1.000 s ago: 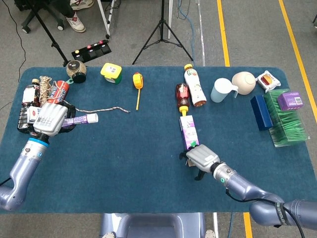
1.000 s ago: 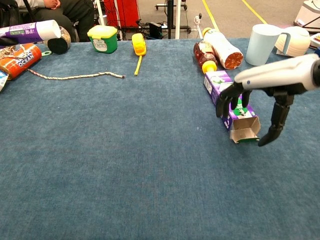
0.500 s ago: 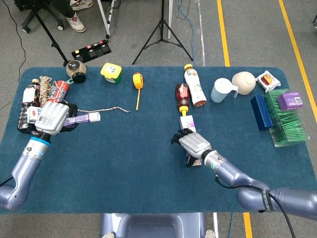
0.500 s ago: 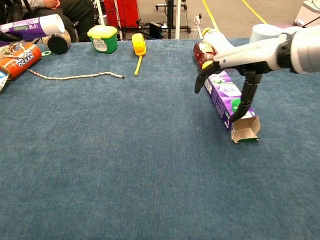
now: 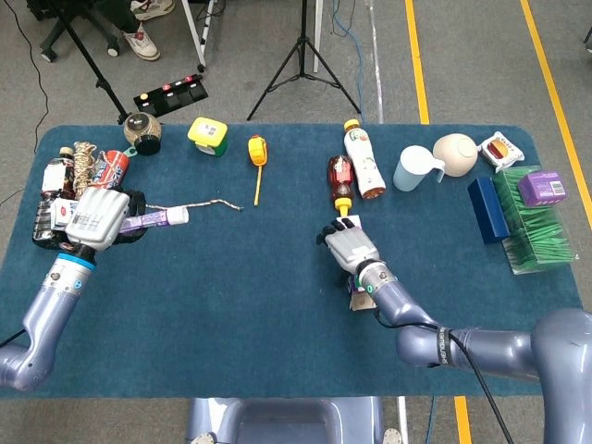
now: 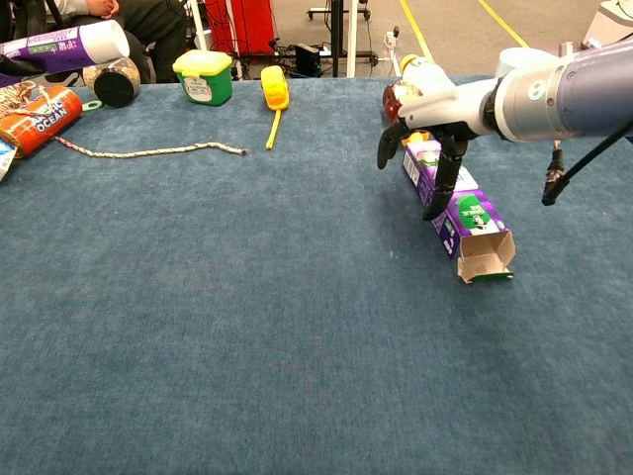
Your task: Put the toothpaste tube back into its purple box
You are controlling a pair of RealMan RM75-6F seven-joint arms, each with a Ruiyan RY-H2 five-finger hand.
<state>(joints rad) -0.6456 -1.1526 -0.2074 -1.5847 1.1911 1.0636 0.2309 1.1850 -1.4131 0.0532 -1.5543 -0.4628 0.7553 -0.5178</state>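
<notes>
The purple box (image 6: 457,203) lies open-mouthed on the counter (image 6: 247,327), the right hand (image 6: 427,124) above its far end, fingers (image 6: 436,193) spread, holding nothing. At ten o'clock the left hand (image 5: 97,218) grips the toothpaste tube (image 6: 69,47). A rope (image 6: 148,150) lies between; the chest view hides that hand.

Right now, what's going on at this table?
The left hand holds the toothpaste tube up at the table's left end. The purple box lies on the blue cloth near the middle, its flap end open toward the robot. The right hand is over the box's far end with fingers curled down around it; a firm grip can't be confirmed. The tube is not yet in the box.
</notes>
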